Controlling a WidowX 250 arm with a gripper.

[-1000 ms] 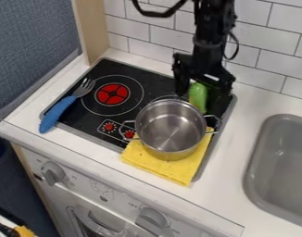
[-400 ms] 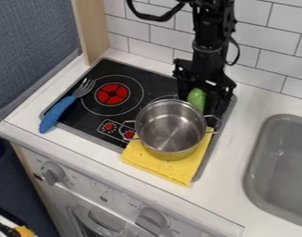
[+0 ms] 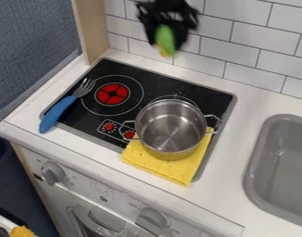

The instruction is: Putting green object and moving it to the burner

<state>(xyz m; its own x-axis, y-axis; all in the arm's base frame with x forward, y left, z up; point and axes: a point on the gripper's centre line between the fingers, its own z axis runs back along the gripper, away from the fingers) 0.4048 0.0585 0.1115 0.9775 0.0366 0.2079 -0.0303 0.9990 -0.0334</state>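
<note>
1. from here i see the black two-finger gripper (image 3: pixel 166 37) pinching the long green object with a yellow end (image 3: pixel 166 40), up before the white-tiled wall (image 3: pixel 225 45);
2. the round, red-centred burner (image 3: pixel 112 88) lies behind and left of the shiny two-handled metal pot (image 3: pixel 171 125)
</note>
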